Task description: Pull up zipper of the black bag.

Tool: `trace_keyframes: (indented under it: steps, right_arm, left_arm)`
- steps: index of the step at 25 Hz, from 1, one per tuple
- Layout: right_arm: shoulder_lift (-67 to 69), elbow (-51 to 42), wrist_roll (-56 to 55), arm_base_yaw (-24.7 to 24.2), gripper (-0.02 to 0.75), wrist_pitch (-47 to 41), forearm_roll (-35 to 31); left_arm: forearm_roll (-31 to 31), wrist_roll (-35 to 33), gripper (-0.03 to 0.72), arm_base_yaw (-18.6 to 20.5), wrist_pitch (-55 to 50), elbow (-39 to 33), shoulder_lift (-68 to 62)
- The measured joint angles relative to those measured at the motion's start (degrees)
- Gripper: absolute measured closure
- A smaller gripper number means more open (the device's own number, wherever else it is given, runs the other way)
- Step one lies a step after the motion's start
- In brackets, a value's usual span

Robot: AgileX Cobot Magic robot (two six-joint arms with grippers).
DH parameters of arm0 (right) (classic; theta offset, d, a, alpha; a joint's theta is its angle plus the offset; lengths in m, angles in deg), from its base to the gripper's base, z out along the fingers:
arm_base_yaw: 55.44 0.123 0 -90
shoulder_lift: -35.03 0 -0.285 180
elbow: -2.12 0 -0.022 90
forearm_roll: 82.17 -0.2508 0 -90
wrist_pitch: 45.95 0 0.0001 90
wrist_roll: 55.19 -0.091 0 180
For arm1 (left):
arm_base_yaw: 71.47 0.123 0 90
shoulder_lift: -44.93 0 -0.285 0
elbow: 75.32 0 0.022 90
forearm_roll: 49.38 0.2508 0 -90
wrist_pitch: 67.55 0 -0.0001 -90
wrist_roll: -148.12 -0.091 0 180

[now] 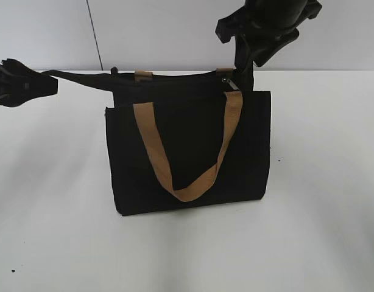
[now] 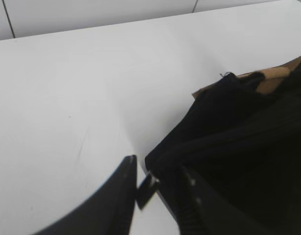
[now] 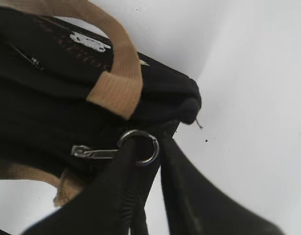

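Note:
The black bag (image 1: 187,152) stands upright on the white table with a tan handle hanging down its front. The zipper (image 1: 228,83) is a silver slider with a ring pull, near the right end of the bag's top edge. My right gripper (image 1: 239,72) is over it. In the right wrist view its fingertips (image 3: 158,139) are opening at the ring (image 3: 151,155), with the slider (image 3: 87,152) just to the left. My left gripper (image 1: 50,82) is at the far left, opening at the bag's stretched top-left end (image 2: 158,164).
The white table (image 1: 321,201) surrounds the bag on all sides. A pale wall (image 1: 162,30) stands behind the table's far edge. The second tan handle (image 3: 116,88) lies folded by the zipper.

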Motion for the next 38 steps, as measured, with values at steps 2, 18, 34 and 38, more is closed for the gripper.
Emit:
trace_keyframes:
  steps: [2, 18, 34, 38]
  right_arm:
    - [-0.1, 0.0, -0.3, -0.1, 0.435, 0.0, 0.0]
    - [-11.4, 0.0, -0.8, 0.5, 0.181, -0.1, 5.9]
    - [-27.4, -21.3, -1.2, 0.5, 0.181, 0.0, 7.8]
    - [-31.3, -26.9, -0.8, 0.5, 0.18, 0.0, 7.8]
  left_arm:
    - [0.0, 0.0, 0.292, 0.1, -0.4, 0.0, 0.0]
    - [-0.1, 5.0, 0.143, -14.5, -23.9, 0.0, 0.5]
    - [-45.9, -39.4, 0.174, -21.4, -50.7, 0.0, -2.7]
    - [-67.3, -61.0, 0.137, -21.5, -54.4, 0.1, 0.9]
